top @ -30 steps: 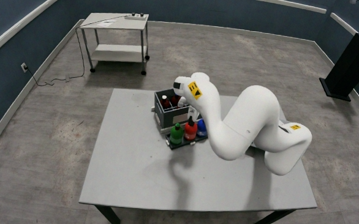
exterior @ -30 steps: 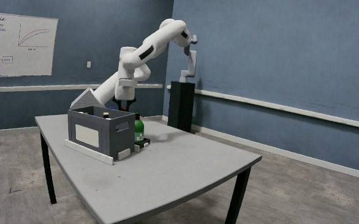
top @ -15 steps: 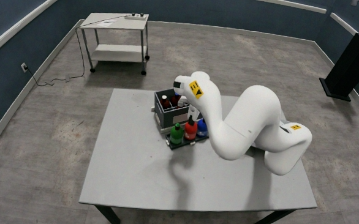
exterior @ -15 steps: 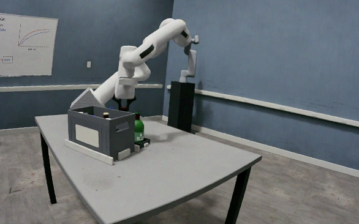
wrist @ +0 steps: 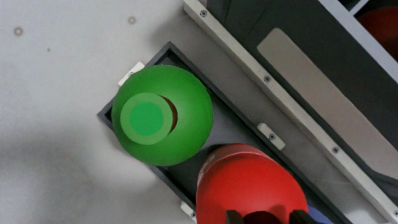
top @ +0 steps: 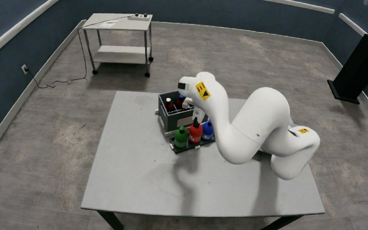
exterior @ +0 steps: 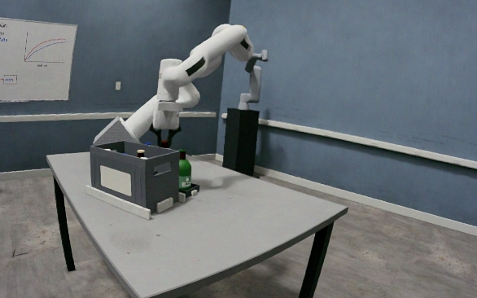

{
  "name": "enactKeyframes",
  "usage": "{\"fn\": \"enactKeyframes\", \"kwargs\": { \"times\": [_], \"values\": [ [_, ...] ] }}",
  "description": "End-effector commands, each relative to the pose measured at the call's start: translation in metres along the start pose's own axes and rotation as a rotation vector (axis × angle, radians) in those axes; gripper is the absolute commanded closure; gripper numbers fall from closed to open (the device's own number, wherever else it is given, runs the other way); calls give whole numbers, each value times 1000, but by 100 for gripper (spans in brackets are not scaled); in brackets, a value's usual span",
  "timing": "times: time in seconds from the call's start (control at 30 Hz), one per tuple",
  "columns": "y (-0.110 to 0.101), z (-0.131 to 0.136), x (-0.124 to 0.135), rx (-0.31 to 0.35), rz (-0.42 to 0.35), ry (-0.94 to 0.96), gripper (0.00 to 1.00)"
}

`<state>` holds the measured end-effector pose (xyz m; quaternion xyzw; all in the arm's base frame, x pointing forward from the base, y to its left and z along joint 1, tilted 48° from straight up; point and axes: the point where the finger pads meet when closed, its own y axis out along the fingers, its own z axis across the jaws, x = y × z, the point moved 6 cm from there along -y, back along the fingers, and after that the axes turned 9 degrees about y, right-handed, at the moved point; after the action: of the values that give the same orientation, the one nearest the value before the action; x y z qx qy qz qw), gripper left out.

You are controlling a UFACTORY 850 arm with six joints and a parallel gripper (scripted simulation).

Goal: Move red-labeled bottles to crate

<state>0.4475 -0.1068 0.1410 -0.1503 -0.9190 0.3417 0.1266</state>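
Note:
My gripper is shut on the neck of the red bottle. This bottle is upright at the middle of the dark tray, between a green bottle and a blue bottle. I cannot tell whether its base touches the tray. The grey crate stands right behind the tray and holds several bottles.
The crate rests against white strips on the table. My arm arches over the table's right side. A metal cart and a black pedestal stand on the floor away from the table.

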Motion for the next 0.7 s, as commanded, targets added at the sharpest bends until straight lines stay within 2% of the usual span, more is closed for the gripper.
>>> {"fn": "enactKeyframes", "kwargs": {
  "times": [0.0, 0.67],
  "values": [
    [-4, 0, -1, 0, 2, -1, 100],
    [-18, 0, -1, 0, 2, -1, 100]
  ]
}}
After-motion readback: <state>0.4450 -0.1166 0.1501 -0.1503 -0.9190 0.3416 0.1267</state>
